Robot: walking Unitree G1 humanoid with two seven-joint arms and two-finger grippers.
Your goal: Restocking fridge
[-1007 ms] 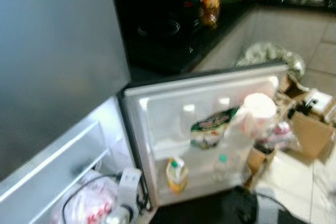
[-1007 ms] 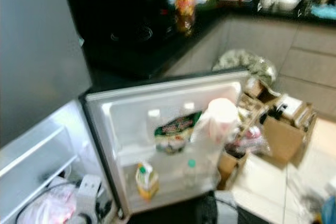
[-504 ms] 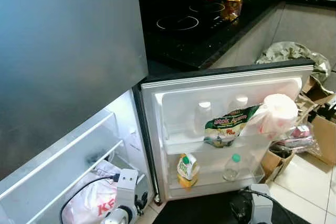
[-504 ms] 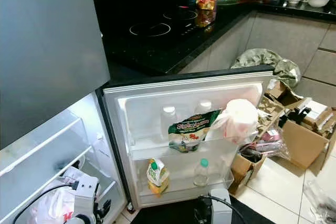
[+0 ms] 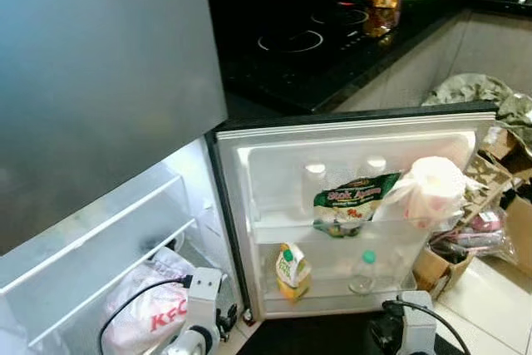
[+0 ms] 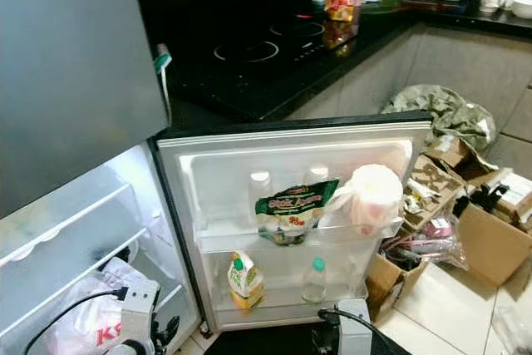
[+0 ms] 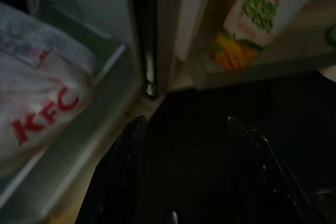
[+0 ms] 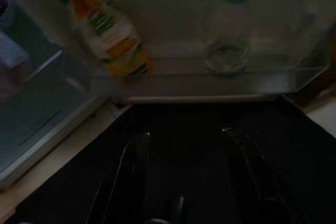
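**Open fridge, door shelves stocked**

The fridge door (image 6: 291, 155) stands open. Its upper shelf holds one green snack bag (image 6: 291, 209) and one white plastic bag (image 6: 370, 197); its lower shelf holds one juice carton (image 6: 245, 280) and one green-capped bottle (image 6: 314, 280). Inside the fridge lies a bag reading "KFC" (image 5: 154, 318). The left hand (image 7: 184, 135) and the right hand (image 8: 184, 140) hang low, both spread wide and empty.

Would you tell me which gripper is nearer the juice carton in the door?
Left. The left gripper hangs low beside the juice carton; the right gripper hangs below the clear bottle.
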